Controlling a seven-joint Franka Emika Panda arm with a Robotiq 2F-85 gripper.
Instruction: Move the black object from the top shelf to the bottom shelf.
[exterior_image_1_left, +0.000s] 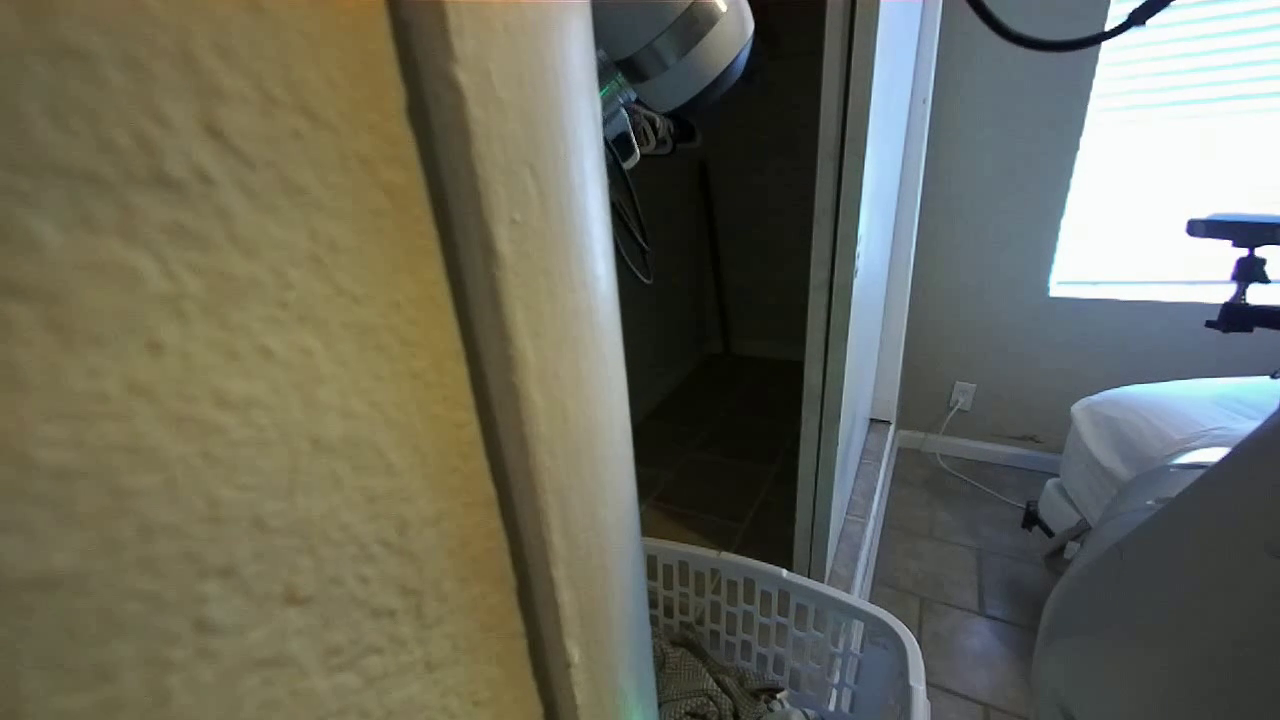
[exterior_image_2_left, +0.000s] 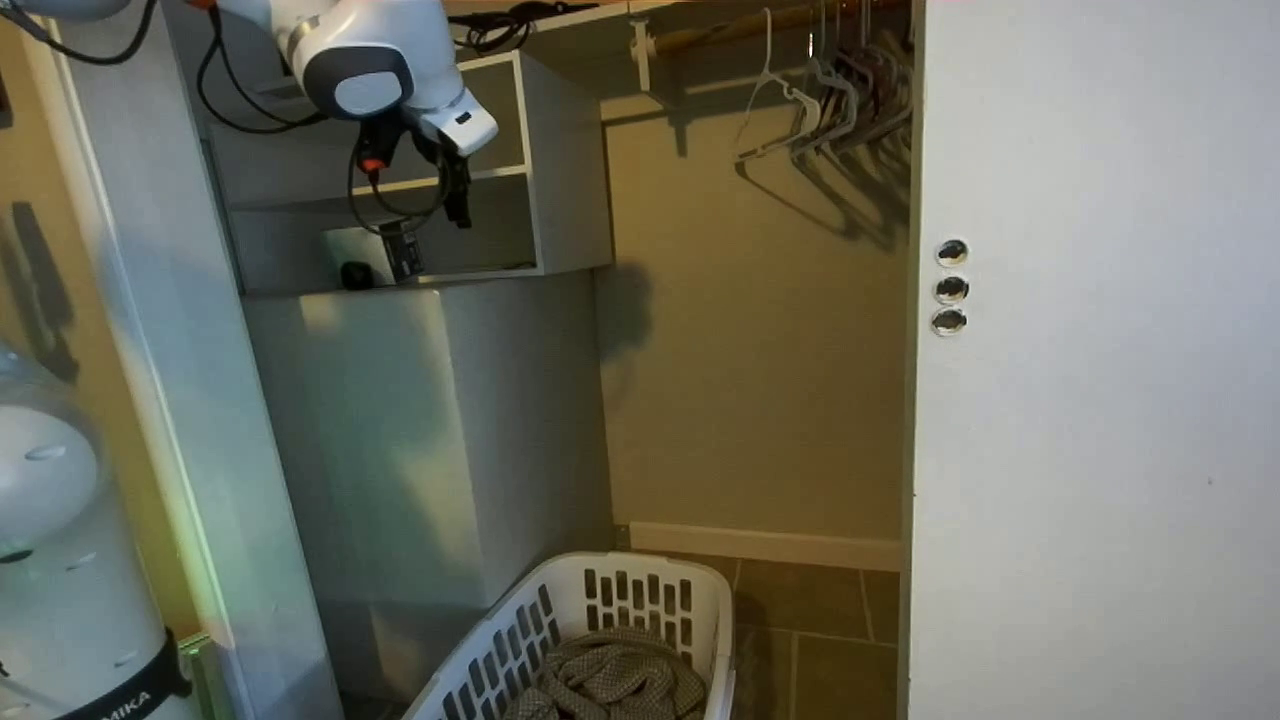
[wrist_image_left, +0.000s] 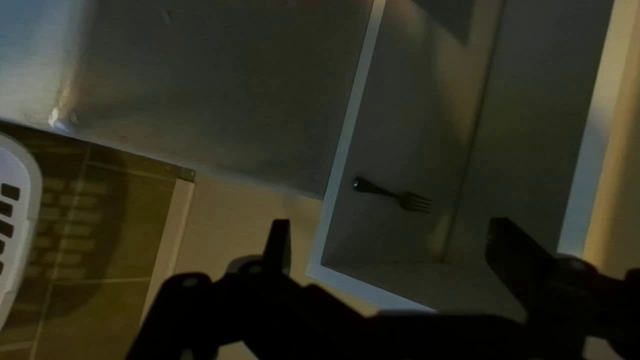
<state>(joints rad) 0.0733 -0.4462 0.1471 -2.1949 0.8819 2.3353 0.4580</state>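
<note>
The white shelf unit shows an upper compartment (exterior_image_2_left: 497, 115) and a lower compartment (exterior_image_2_left: 500, 225) in an exterior view. A dark fork (wrist_image_left: 392, 194) lies on the lower compartment's floor in the wrist view. A small black thing (exterior_image_2_left: 357, 275) sits by a pale box (exterior_image_2_left: 345, 250) at the lower compartment's left end. I cannot tell which of these is the black object. My gripper (wrist_image_left: 390, 225) is open, its fingers wide apart with nothing between them, facing the lower compartment with the fork farther in. The gripper (exterior_image_2_left: 450, 185) is in front of the unit in an exterior view.
A white laundry basket (exterior_image_2_left: 715, 640) with cloth stands on the floor below. Hangers (exterior_image_2_left: 825, 110) hang from a rod at right. Black cable (exterior_image_2_left: 500, 28) lies on the top board. A white sliding door (exterior_image_2_left: 1090, 400) borders the closet. Cable loops (exterior_image_2_left: 355, 205) dangle from the arm.
</note>
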